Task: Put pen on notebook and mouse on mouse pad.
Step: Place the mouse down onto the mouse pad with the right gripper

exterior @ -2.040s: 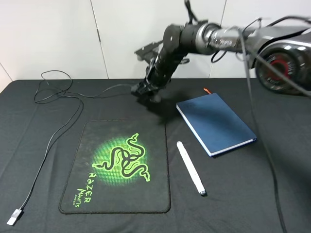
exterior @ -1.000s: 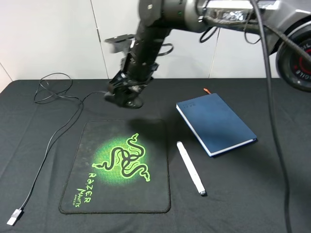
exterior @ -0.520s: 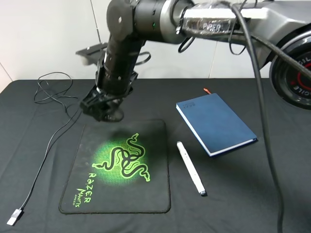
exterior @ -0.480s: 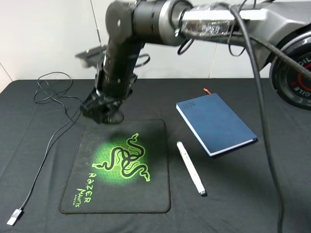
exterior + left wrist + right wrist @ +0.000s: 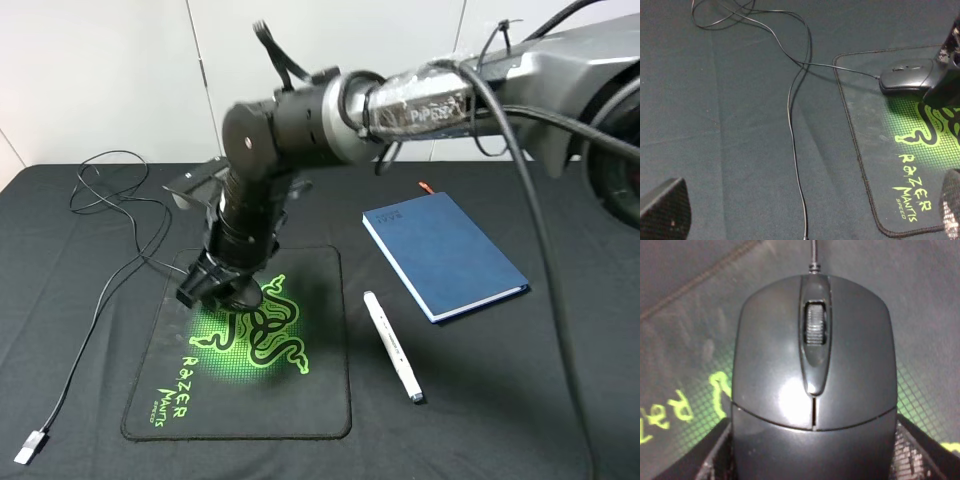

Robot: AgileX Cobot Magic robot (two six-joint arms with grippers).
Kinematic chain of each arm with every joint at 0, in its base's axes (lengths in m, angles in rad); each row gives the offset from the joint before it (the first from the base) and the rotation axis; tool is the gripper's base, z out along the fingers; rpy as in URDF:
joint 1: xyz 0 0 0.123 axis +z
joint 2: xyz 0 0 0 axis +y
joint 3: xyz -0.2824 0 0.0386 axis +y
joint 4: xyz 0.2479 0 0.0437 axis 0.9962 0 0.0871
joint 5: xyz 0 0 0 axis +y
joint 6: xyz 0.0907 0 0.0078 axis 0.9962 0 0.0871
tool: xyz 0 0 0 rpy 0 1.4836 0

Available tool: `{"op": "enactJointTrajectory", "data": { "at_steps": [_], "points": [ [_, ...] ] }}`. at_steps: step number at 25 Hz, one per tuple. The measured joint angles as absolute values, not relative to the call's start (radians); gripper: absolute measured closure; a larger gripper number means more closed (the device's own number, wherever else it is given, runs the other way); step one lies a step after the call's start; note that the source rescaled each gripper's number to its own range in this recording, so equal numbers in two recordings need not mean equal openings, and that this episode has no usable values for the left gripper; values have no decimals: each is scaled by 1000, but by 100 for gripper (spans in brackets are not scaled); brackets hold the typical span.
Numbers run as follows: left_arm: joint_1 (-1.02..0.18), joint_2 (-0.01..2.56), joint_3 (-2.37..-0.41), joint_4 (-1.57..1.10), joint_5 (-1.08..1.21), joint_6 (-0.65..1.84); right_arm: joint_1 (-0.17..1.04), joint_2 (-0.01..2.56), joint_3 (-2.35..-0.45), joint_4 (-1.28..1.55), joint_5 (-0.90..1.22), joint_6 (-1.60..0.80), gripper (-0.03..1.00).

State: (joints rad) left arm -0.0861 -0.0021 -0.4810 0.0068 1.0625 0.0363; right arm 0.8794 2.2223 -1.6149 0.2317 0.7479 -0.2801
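My right gripper [image 5: 216,290] reaches across the middle and is shut on the glossy black mouse [image 5: 812,370], its fingers [image 5: 715,460] pressing on both sides. The mouse [image 5: 910,79] sits low over the middle of the black mouse pad [image 5: 300,400] with the green snake logo; whether it touches the pad I cannot tell. The white pen [image 5: 393,346] lies on the cloth just right of the pad. Further right and back lies the dark blue notebook [image 5: 445,254]. My left gripper [image 5: 807,212] hangs open above the cloth left of the pad.
The mouse's thin black cable [image 5: 100,300] loops over the table's back left and runs forward to a silver USB plug [image 5: 31,446] near the front left corner. A white wall stands behind the black tablecloth.
The right arm has carried the mouse from behind the pad leftward, then forward over the pad's middle. Pen and notebook have not moved.
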Motion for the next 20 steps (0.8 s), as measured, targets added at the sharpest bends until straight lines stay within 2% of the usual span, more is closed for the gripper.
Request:
{"op": "enactJointTrajectory", "data": {
  "at_steps": [7, 20],
  "points": [
    [-86, -2, -481, 7, 1063, 36, 879, 2181, -1408, 235, 548, -279, 41],
    [-86, -2, -481, 7, 1063, 36, 879, 2173, -1370, 237, 505, -272, 41]
  ]
}}
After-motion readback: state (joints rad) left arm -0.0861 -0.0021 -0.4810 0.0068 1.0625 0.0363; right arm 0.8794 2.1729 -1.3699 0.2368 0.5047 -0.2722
